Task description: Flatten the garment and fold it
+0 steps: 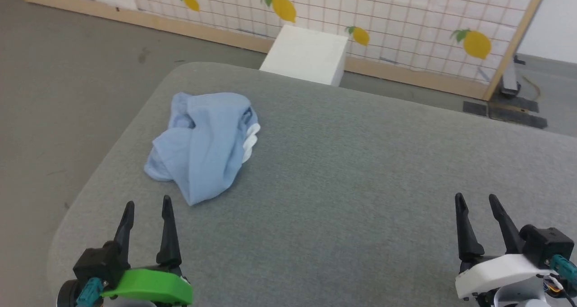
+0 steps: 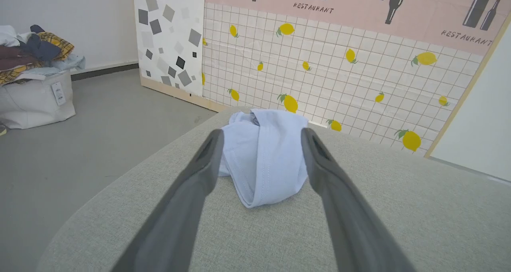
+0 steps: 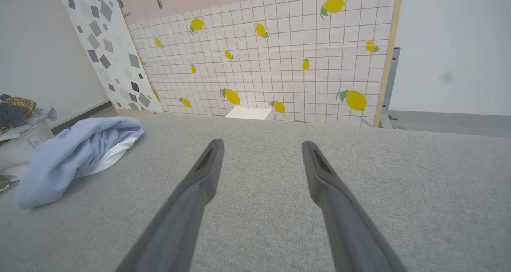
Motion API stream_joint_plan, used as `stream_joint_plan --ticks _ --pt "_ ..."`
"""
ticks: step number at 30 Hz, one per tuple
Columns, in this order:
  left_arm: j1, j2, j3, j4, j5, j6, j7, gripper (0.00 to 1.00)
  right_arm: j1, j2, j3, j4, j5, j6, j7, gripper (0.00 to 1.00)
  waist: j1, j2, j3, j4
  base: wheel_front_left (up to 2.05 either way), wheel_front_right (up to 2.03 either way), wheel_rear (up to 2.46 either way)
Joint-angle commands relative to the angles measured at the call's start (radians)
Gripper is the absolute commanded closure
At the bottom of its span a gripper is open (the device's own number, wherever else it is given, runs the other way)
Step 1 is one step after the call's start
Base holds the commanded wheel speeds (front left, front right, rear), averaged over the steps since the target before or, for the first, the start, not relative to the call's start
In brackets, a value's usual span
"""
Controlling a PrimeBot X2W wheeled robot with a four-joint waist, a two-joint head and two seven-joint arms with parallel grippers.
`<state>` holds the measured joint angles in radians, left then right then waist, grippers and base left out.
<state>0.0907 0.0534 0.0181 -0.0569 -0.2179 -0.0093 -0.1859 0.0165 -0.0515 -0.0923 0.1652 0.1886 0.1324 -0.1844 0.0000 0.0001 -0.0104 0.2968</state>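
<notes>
The garment [image 1: 203,144], a light blue T-shirt, lies crumpled in a loose heap on the robot's left part of the grey padded surface [image 1: 360,171], near that surface's rounded far-left corner. Its cloth is bunched into thick folds, with a strip of white lining showing at the edge that faces the middle of the surface, and 1 narrow lobe of blue cloth points toward the robot. The left gripper [image 1: 148,201] hovers just short of that lobe, its 2 dark fingers spread wide and apart from the cloth; in the left wrist view the heap sits framed between them, a stitched hem running down its front fold. The right gripper [image 1: 475,196] is well apart from the garment, over the bare near-right part of the surface, its 2 fingers likewise spread wide and released. Beyond the far edge a white box [image 1: 306,54] stands on the floor [image 1: 67,72] against a lemon-print panel [image 1: 405,23]. In the left wrist view a pale fabric bag [image 2: 34,100] heaped with mixed clothes sits on the floor by the wall.
</notes>
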Motion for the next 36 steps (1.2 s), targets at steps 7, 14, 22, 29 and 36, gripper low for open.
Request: stream_joint_plan --ticks 7,14,22,29,36 --pt "0.033 -0.003 0.002 -0.006 -0.022 -0.011 -0.022 0.00 0.002 0.001 0.000 0.019 0.024 -0.001 -0.023 0.00 0.0000 -0.0001 -0.001 0.072 0.00 0.00 0.00" --pt "0.041 -0.003 0.010 -0.011 -0.040 -0.009 -0.036 0.00 -0.002 0.001 -0.004 0.033 0.041 -0.001 -0.037 0.00 0.0000 -0.0001 0.004 0.111 0.00 0.00 0.00" --pt "0.038 -0.003 0.005 -0.034 -0.053 -0.016 -0.053 0.00 -0.003 0.001 -0.013 0.046 0.054 -0.002 -0.054 0.00 0.0000 -0.0001 0.016 0.128 0.00 0.00 0.00" --pt "-0.064 0.043 -0.026 -0.055 -0.071 -0.061 0.007 0.00 -0.006 0.001 -0.035 0.053 0.057 -0.002 -0.069 0.00 0.0000 -0.0001 0.045 0.138 0.00 0.00 0.00" --pt "-0.339 0.124 -0.050 -0.088 -0.135 -0.088 0.264 0.00 -0.026 0.001 -0.058 0.047 0.041 -0.002 -0.077 0.00 0.0000 -0.0001 0.120 0.145 0.00 0.00 0.00"
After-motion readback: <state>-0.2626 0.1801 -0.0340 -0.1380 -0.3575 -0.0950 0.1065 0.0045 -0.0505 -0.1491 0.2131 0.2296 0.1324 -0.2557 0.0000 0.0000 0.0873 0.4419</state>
